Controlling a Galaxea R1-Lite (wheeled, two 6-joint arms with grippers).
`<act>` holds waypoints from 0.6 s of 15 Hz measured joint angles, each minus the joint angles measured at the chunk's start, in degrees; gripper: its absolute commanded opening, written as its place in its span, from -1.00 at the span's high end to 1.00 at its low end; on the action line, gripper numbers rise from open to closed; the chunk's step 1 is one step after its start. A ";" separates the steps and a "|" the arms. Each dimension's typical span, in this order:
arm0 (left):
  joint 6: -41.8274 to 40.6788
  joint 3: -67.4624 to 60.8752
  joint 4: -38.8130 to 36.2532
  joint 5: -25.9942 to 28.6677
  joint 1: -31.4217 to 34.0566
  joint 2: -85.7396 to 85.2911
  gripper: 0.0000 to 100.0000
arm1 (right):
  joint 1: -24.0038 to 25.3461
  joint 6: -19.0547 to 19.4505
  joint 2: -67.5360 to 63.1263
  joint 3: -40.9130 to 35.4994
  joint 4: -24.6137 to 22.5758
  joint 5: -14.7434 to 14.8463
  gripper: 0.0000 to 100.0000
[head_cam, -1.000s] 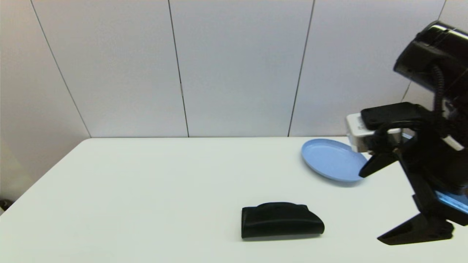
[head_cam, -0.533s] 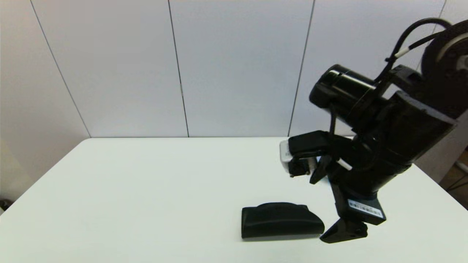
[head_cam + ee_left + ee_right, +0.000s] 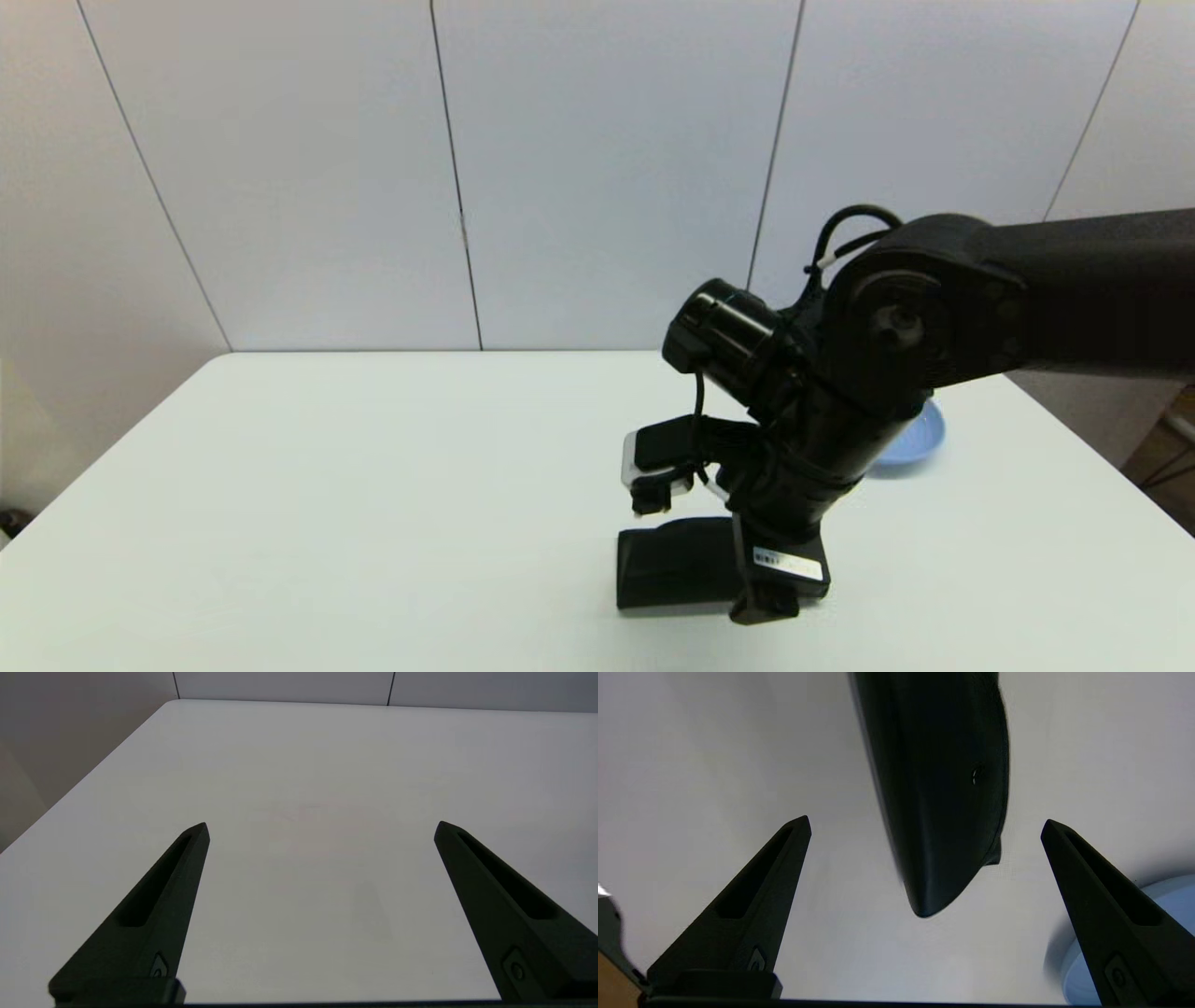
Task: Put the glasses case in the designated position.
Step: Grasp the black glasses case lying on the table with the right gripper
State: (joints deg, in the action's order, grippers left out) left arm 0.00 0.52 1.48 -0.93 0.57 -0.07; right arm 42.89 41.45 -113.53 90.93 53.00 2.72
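Glasses case half hidden behind right gripper; fingers spread.

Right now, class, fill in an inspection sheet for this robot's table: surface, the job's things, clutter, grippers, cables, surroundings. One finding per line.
Surface: white table, bare where visible.
Job's things: matte black oblong glasses case lying flat near the front edge; round light-blue plate behind it to the right, mostly hidden by the arm.
Clutter: nothing seen.
Grippers: right gripper open, over the case's rounded right end, fingers on either side, not touching; left gripper open over bare table, away from the case.
Cables: black cable looping over the right arm's joint.
Surroundings: pale panelled wall behind the table.
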 measured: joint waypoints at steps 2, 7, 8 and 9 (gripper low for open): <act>0.00 0.00 0.01 -0.01 0.02 0.00 -1.00 | -0.13 -0.05 -0.89 -3.08 -2.76 0.56 -1.00; 0.00 0.00 0.00 0.00 0.00 0.00 -1.00 | -0.66 0.17 -2.29 -5.13 -7.39 3.36 -1.00; 0.00 0.00 0.00 -0.01 0.00 0.00 -1.00 | -0.67 0.04 -2.54 -5.21 -7.52 3.39 -1.00; 0.00 0.00 0.00 0.00 0.00 0.00 -1.00 | -0.74 -0.11 -2.76 -5.21 -7.61 3.50 -1.00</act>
State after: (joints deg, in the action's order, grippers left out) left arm 0.00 0.52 1.48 -0.93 0.57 -0.07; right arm 42.14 41.34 -116.29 85.72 45.40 6.22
